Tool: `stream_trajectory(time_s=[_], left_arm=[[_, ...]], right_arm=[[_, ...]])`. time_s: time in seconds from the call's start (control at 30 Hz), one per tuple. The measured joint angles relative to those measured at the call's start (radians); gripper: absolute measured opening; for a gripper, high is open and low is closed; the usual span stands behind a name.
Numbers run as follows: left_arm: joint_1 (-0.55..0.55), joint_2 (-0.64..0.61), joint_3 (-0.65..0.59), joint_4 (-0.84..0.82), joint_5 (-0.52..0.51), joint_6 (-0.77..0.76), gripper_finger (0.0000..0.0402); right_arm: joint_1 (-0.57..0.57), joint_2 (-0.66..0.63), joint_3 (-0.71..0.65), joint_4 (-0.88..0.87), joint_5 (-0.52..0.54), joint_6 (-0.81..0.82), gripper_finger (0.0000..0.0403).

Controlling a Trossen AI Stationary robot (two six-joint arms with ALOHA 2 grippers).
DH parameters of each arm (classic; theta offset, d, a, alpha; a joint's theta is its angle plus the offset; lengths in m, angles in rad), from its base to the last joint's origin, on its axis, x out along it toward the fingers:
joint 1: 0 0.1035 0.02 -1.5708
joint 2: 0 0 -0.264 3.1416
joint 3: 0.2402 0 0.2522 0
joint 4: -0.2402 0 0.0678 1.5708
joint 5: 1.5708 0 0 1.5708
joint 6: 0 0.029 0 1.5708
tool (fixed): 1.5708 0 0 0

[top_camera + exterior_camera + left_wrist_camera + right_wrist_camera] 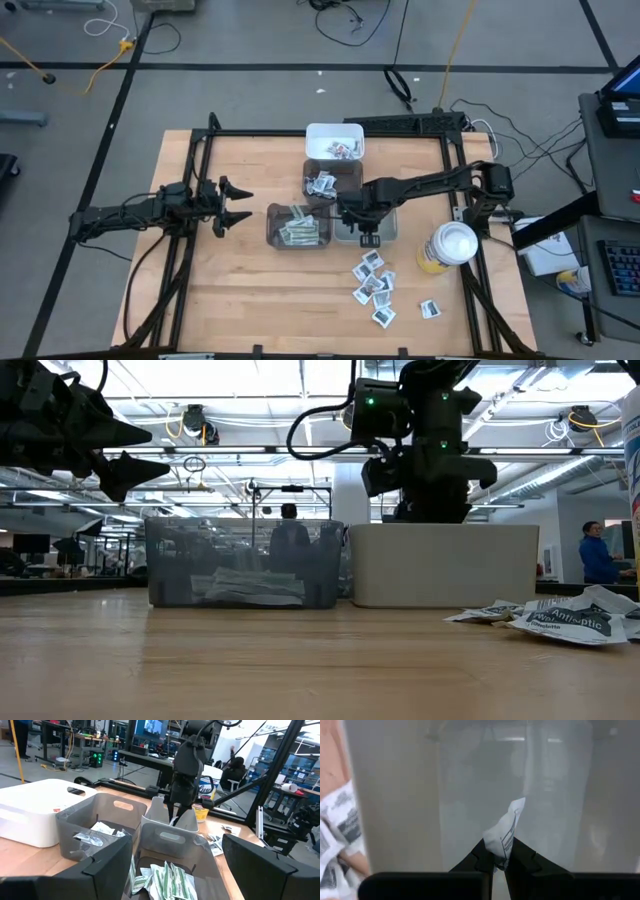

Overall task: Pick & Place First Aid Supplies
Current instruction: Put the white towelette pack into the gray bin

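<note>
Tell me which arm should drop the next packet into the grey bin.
Right. The right gripper is shut on a white packet directly over the empty grey bin. The left gripper hangs open, apart from the bins, holding nothing.

- Four small bins (335,140) cluster at the table's centre, blocking passage there.
- Loose packets (374,283) litter the near right.
- A yellow canister (447,248) stands at the right edge.
- The near left tabletop (215,290) lies bare.

Sachet (505,832) print perhaps illegible
</note>
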Motion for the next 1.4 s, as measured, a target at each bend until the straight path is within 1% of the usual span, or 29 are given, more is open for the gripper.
stream_trajectory(time_s=[0.17, 0.27, 0.37, 0.5, 0.6, 0.7, 0.8, 0.9, 1.03, 1.23, 1.4], left_arm=[[0.000, 0.000, 0.000, 0.000, 0.000, 0.000, 0.0310], [0.000, 0.000, 0.000, 0.000, 0.000, 0.000, 0.0310], [0.000, 0.000, 0.000, 0.000, 0.000, 0.000, 0.0310], [0.000, 0.000, 0.000, 0.000, 0.000, 0.000, 0.0310], [0.000, 0.000, 0.000, 0.000, 0.000, 0.000, 0.0310], [0.000, 0.000, 0.000, 0.000, 0.000, 0.000, 0.0310], [0.000, 0.000, 0.000, 0.000, 0.000, 0.000, 0.0310], [0.000, 0.000, 0.000, 0.000, 0.000, 0.000, 0.0310], [0.000, 0.000, 0.000, 0.000, 0.000, 0.000, 0.0310], [0.000, 0.000, 0.000, 0.000, 0.000, 0.000, 0.0310], [0.000, 0.000, 0.000, 0.000, 0.000, 0.000, 0.0310]], right_arm=[[0.000, 0.000, -0.003, -0.001, 0.008, 0.003, 0.0023], [0.000, 0.000, -0.003, -0.016, 0.020, 0.007, 0.0042], [0.000, 0.000, -0.003, -0.027, 0.019, 0.013, 0.0082], [0.000, 0.000, -0.003, -0.025, 0.022, 0.035, 0.0152], [0.000, 0.000, -0.003, -0.018, 0.053, 0.038, 0.0200], [-0.001, 0.000, -0.003, -0.021, 0.074, 0.036, 0.0235], [-0.003, 0.000, -0.003, -0.038, 0.072, 0.047, 0.0258], [-0.003, -0.020, -0.001, -0.079, 0.070, 0.101, 0.0270], [0.000, -0.056, 0.036, -0.161, 0.070, 0.186, 0.0274], [0.018, -0.104, 0.075, -0.205, 0.070, 0.277, 0.0271], [0.019, -0.134, 0.096, -0.223, 0.070, 0.317, 0.0275]])
